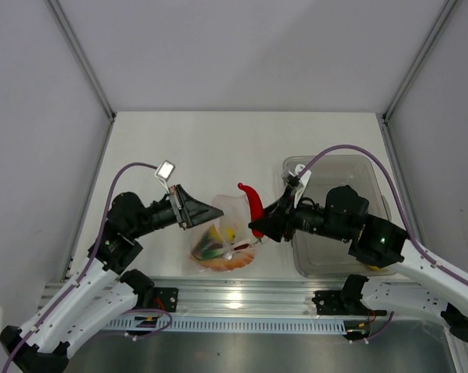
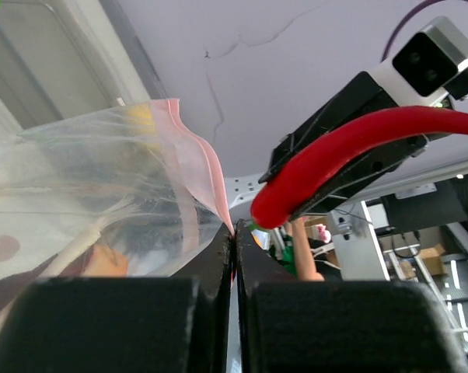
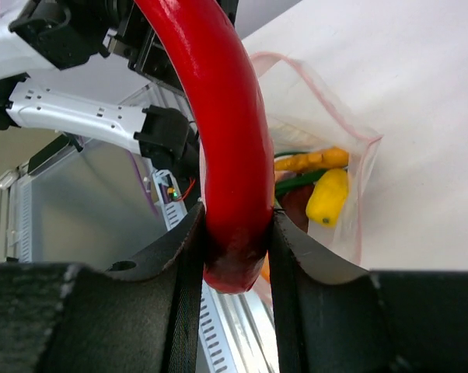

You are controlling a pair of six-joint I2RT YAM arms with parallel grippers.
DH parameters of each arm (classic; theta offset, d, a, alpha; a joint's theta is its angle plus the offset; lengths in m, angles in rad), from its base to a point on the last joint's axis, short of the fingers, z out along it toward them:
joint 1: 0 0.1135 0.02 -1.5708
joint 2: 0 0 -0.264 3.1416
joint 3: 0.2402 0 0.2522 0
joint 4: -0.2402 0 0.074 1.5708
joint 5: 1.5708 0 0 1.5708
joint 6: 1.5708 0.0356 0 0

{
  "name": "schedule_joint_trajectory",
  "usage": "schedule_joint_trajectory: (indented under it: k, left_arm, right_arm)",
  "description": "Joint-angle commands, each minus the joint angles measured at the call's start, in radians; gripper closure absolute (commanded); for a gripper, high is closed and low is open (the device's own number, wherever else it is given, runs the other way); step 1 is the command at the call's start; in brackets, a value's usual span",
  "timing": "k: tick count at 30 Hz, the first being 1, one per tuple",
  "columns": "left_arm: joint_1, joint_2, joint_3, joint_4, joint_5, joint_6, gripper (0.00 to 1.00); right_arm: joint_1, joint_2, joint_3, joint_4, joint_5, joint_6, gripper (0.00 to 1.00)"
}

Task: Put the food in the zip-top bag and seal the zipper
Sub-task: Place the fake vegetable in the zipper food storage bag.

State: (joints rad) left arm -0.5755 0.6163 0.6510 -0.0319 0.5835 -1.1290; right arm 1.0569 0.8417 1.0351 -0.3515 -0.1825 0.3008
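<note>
The zip-top bag [image 1: 225, 241] lies near the table's front edge with yellow, green and orange toy foods inside. My left gripper [image 1: 215, 210] is shut on the pink zipper strip [image 2: 207, 167] at the bag's mouth and holds that edge up. My right gripper [image 1: 257, 229] is shut on the red chili [image 1: 253, 201], which stands just right of the bag's mouth. In the right wrist view the chili [image 3: 226, 124] fills the jaws, with the bag [image 3: 327, 140] and a yellow fruit [image 3: 327, 196] behind it. In the left wrist view the chili [image 2: 351, 155] hangs beyond the bag's edge.
A rigid clear bin [image 1: 374, 202] stands at the right, under my right arm. An aluminium rail [image 1: 242, 299] runs along the front edge. White walls close in the table on the left, right and back.
</note>
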Motion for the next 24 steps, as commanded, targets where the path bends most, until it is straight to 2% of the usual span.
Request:
schedule_joint_trajectory:
  k: [1, 8, 11, 14, 15, 17, 20, 21, 23, 24]
  left_arm:
    - [0.006, -0.026, -0.033, 0.167, 0.035, -0.097, 0.99]
    - [0.005, -0.009, 0.025, 0.165, 0.073, -0.110, 0.99]
    - [0.008, -0.006, 0.045, 0.162, 0.062, -0.110, 0.99]
    - [0.008, 0.006, 0.041, 0.199, 0.079, -0.141, 0.99]
    - [0.008, 0.008, 0.039, 0.213, 0.079, -0.146, 1.00]
    - [0.006, 0.005, 0.038, 0.214, 0.078, -0.152, 0.99]
    - [0.008, -0.001, 0.030, 0.221, 0.073, -0.153, 0.99]
    - [0.008, -0.003, 0.029, 0.221, 0.073, -0.153, 0.99]
    - [0.008, -0.001, 0.022, 0.224, 0.073, -0.155, 1.00]
    - [0.008, -0.001, 0.019, 0.227, 0.073, -0.158, 0.99]
  right_arm:
    - [0.023, 0.003, -0.018, 0.134, 0.064, -0.035, 1.00]
    - [0.054, 0.075, -0.023, 0.223, 0.162, -0.029, 0.97]
    - [0.074, 0.092, -0.029, 0.252, 0.183, -0.026, 0.88]
    - [0.095, 0.109, -0.040, 0.267, 0.250, -0.038, 0.73]
    - [0.097, 0.115, -0.040, 0.269, 0.253, -0.040, 0.59]
    - [0.101, 0.123, -0.037, 0.263, 0.268, -0.045, 0.47]
    - [0.104, 0.123, -0.033, 0.255, 0.279, -0.042, 0.19]
    - [0.104, 0.123, -0.033, 0.253, 0.281, -0.040, 0.17]
    - [0.106, 0.123, -0.033, 0.249, 0.288, -0.038, 0.04]
    - [0.106, 0.122, -0.030, 0.246, 0.290, -0.038, 0.02]
